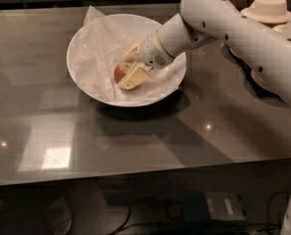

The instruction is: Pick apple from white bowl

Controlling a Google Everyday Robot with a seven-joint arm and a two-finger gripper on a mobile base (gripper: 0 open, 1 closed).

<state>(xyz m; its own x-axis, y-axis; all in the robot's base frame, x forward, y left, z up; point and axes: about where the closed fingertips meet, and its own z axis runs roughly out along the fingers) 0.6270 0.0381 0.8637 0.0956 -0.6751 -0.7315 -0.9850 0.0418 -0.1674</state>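
Note:
The white bowl (pixel 93 89) lined with crumpled white paper sits on the grey counter at the back centre. The small red apple (pixel 119 72) lies in the middle of the bowl, only its left side showing. My gripper (pixel 129 68) reaches down into the bowl from the right on the white arm (pixel 233 28). Its beige fingers (pixel 134 76) sit on either side of the apple, closing on it. The apple still rests low in the bowl on the paper.
Stacks of small beige paper bowls (pixel 269 8) stand at the back right behind the arm. The counter's front edge (pixel 135 173) runs across the lower part of the view, with cables and a box on the floor below.

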